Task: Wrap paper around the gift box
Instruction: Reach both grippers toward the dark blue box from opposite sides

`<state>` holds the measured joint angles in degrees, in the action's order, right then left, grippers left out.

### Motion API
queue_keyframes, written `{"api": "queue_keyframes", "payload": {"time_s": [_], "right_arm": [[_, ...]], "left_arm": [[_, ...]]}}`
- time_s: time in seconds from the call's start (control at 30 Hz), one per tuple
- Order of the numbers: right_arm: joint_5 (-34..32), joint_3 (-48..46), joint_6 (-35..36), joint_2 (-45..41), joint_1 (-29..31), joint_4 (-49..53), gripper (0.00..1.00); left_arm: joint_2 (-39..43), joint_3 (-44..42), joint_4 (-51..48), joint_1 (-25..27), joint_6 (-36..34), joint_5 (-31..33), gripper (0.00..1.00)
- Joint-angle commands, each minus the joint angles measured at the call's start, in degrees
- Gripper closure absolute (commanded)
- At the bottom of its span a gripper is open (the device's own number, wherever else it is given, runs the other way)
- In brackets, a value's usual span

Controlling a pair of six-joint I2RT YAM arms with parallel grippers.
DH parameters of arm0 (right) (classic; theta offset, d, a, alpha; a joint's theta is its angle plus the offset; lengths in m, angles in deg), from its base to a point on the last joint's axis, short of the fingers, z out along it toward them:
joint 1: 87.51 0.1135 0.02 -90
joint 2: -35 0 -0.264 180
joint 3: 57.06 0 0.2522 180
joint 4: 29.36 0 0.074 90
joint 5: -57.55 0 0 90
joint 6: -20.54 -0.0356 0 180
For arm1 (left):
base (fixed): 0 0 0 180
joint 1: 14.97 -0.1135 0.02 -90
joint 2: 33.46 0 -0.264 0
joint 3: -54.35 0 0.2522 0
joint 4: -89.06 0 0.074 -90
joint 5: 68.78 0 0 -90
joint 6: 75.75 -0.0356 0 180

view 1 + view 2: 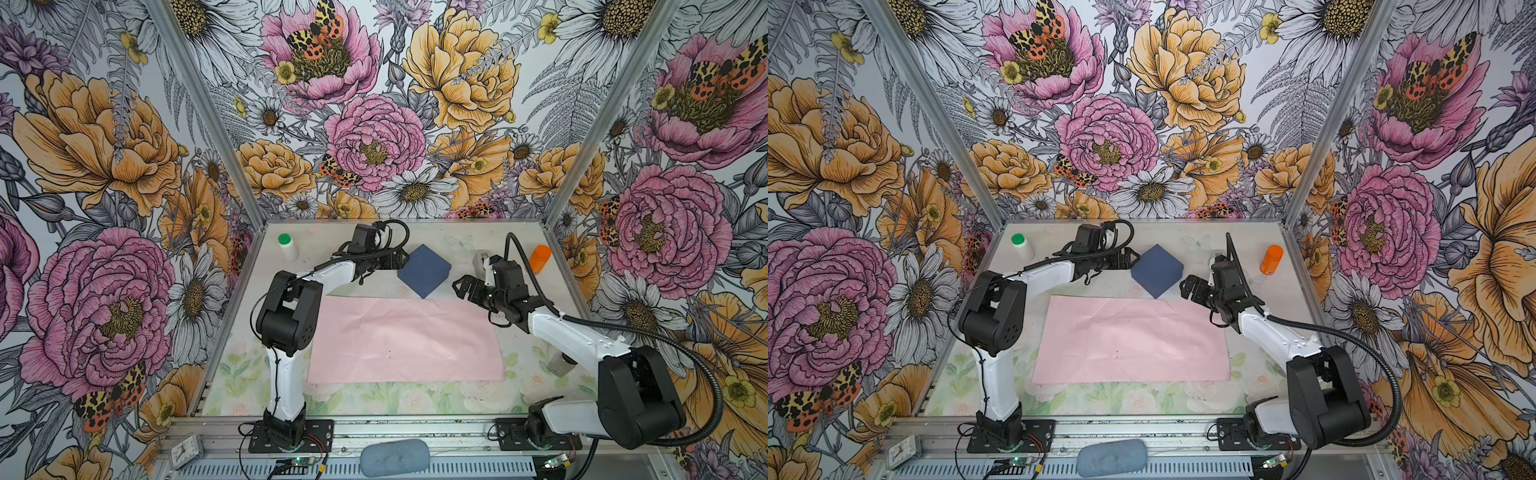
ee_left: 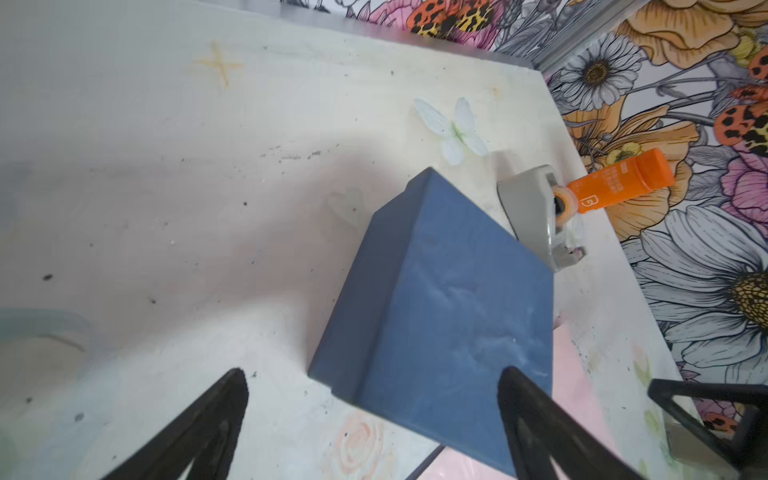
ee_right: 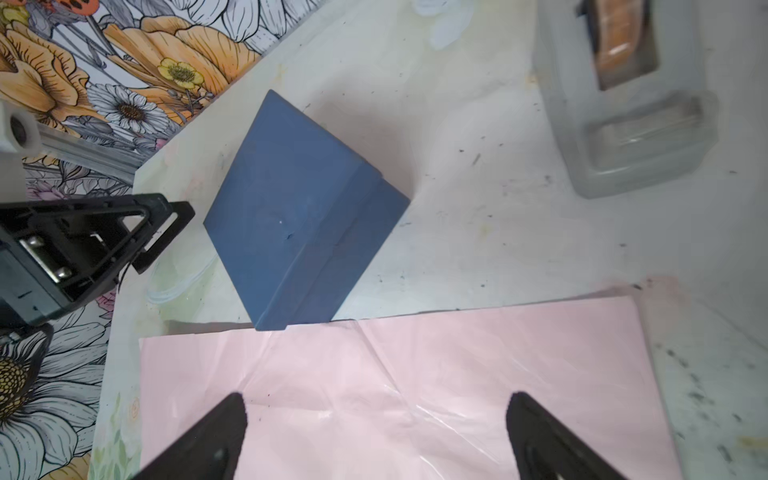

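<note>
The navy-blue gift box (image 1: 424,270) (image 1: 1157,270) sits on the table, turned corner-on, its near corner just over the far edge of the pink paper (image 1: 405,338) (image 1: 1131,338). The paper lies flat in the middle of the table. My left gripper (image 1: 404,257) (image 2: 374,380) stands open right beside the box's left side, one finger over its top (image 2: 440,316); nothing is gripped. My right gripper (image 1: 461,286) (image 3: 374,401) hovers open over the paper's far right corner (image 3: 415,395), a short way right of the box (image 3: 299,216).
A grey tape dispenser (image 1: 482,259) (image 2: 536,216) (image 3: 631,112) stands behind my right gripper. An orange bottle (image 1: 539,258) (image 2: 619,180) is at the far right, a white bottle with a green cap (image 1: 286,246) at the far left. Flowered walls close in three sides.
</note>
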<state>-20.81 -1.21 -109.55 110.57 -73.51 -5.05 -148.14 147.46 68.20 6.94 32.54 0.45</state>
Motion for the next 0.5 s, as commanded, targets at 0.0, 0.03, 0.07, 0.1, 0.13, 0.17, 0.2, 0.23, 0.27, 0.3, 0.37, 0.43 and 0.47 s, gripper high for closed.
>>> {"api": "queue_keyframes", "payload": {"time_s": [0.0, 0.03, 0.07, 0.1, 0.13, 0.17, 0.2, 0.23, 0.27, 0.3, 0.37, 0.43, 0.47], "right_arm": [[-1.61, -3.83, -0.40, -3.12, -3.79, 6.83, 0.01], [-0.45, -4.87, -0.14, -3.52, -4.33, 6.85, 0.01], [0.88, -5.40, 0.88, -3.94, -4.14, 6.77, 0.02], [1.14, -5.56, 1.79, -4.16, -2.95, 6.76, 0.02], [0.84, -5.58, 2.14, -4.18, -2.08, 7.35, 0.02], [0.54, -5.68, 1.84, -3.98, -1.71, 8.27, 0.01], [0.15, -5.95, 1.44, -3.83, -1.95, 9.29, 0.01], [-0.79, -6.33, 1.15, -3.82, -2.26, 10.22, 0.01], [-2.06, -7.08, 0.94, -4.17, -2.72, 11.01, 0.01], [-2.93, -7.83, 0.74, -4.66, -3.11, 11.45, 0.01], [-2.82, -8.42, 1.09, -5.83, -3.38, 11.02, 0.01], [0.94, -8.26, 2.38, -6.52, -2.98, 7.10, 0.01], [4.25, -8.28, 2.85, -6.65, -2.66, 3.52, 0.01]], "left_arm": [[4.36, -5.34, 1.60, -2.56, 3.48, 1.43, 0.05], [5.49, -8.02, 3.34, -3.14, 4.31, 1.24, 0.05], [6.53, -10.61, 5.92, -3.99, 5.24, -0.21, 0.05], [7.20, -12.83, 8.58, -4.73, 6.42, -1.94, 0.05], [7.42, -14.24, 10.47, -5.07, 7.42, -3.39, 0.05], [7.43, -15.04, 11.26, -5.35, 8.31, -4.28, 0.05], [7.45, -15.45, 11.16, -5.18, 8.58, -4.65, 0.05], [7.65, -15.88, 10.63, -4.99, 8.57, -4.35, 0.05], [8.15, -16.64, 9.81, -4.71, 8.53, -3.40, 0.05], [9.06, -17.88, 9.47, -4.64, 8.44, -2.32, 0.04], [11.46, -20.63, 10.45, -4.68, 8.65, -0.95, 0.04], [12.85, -22.22, 12.63, -4.90, 8.84, -1.82, 0.04], [12.60, -22.19, 13.90, -5.01, 9.28, -3.26, 0.04]]}}
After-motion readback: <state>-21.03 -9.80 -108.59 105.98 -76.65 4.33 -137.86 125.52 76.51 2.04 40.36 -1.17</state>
